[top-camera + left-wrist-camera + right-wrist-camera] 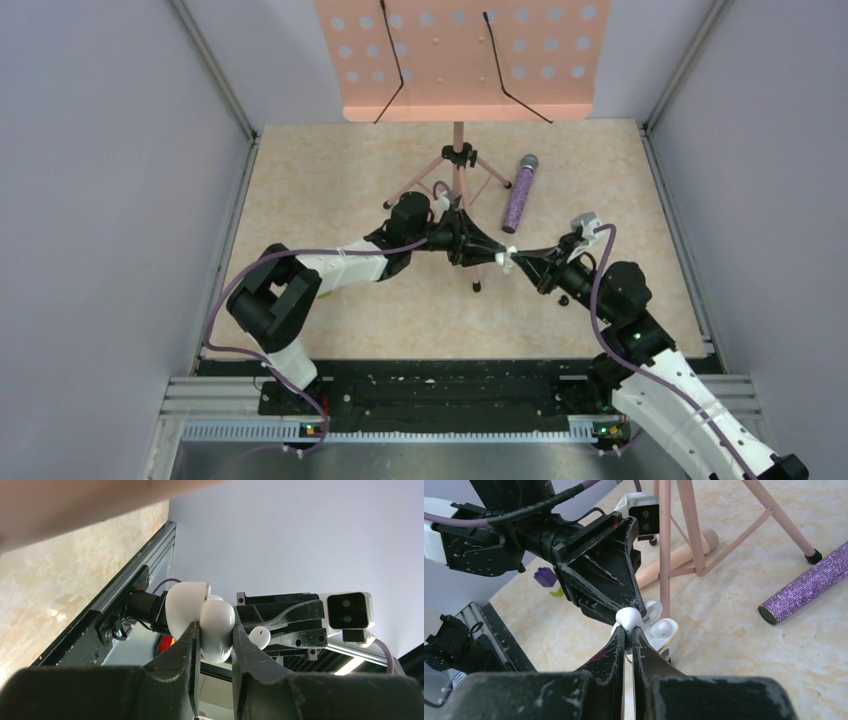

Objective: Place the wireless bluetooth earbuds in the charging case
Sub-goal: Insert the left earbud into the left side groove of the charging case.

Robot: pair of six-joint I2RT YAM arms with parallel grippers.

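Note:
The charging case is white and glossy, not black, with its lid open. My left gripper is shut on it and holds it above the table. The right wrist view shows the case's gold-rimmed tray with one white earbud seated in it. My right gripper is shut on a second white earbud, right at the case's open side. That earbud also shows in the left wrist view. From above, both grippers meet tip to tip around the white case.
A pink music stand stands behind the grippers, one tripod leg close to the case. A glittery purple microphone lies to the right. A small purple-and-yellow cube and a pale wooden stick lie on the table.

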